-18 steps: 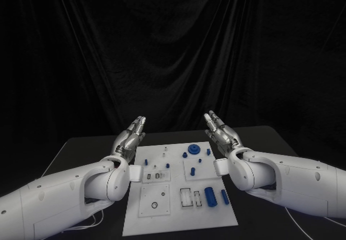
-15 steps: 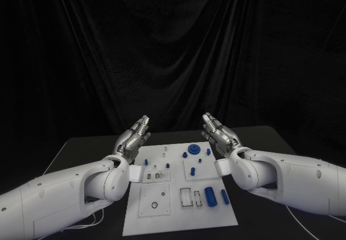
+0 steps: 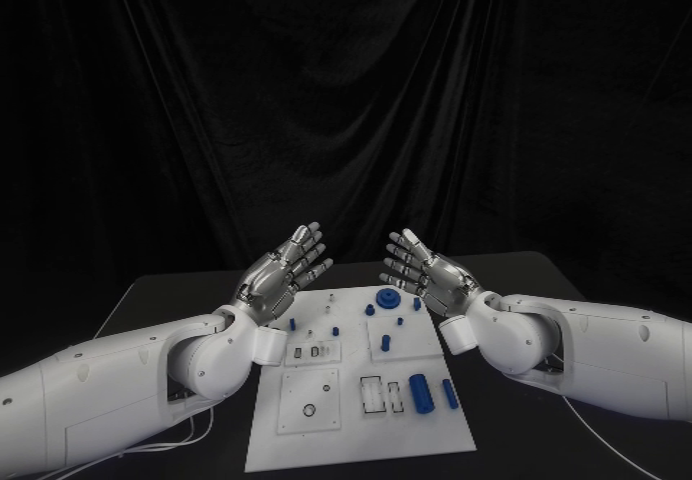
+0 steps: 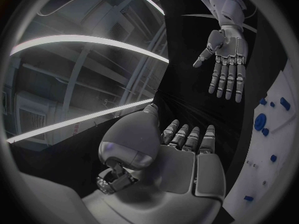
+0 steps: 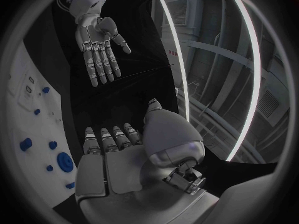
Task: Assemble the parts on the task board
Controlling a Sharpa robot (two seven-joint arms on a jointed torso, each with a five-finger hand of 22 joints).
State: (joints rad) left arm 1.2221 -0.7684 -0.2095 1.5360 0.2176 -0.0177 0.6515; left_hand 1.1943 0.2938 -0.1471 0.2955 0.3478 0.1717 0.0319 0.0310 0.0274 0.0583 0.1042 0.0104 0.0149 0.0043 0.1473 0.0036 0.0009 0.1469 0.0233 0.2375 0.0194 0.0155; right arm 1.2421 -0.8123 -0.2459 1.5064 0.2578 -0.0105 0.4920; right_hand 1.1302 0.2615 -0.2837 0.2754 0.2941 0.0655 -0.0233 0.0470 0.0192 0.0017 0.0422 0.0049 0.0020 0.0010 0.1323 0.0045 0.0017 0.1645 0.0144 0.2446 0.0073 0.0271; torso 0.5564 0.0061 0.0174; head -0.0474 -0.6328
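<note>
Place: a robotics lab or test studio — not a home or shop.
Backdrop: a black curtain (image 3: pixel 346 120) hangs in folds behind the whole scene.
Bench: a black bench (image 3: pixel 173 300) carrying a white task board (image 3: pixel 361 440) with small blue parts (image 3: pixel 420 392).
Ceiling: long curved strip lights (image 4: pixel 87 42) and bare beams — an industrial hall.

Left hand (image 3: pixel 287 270) and right hand (image 3: pixel 420 271) raised, palms facing, fingers spread, holding nothing
</note>
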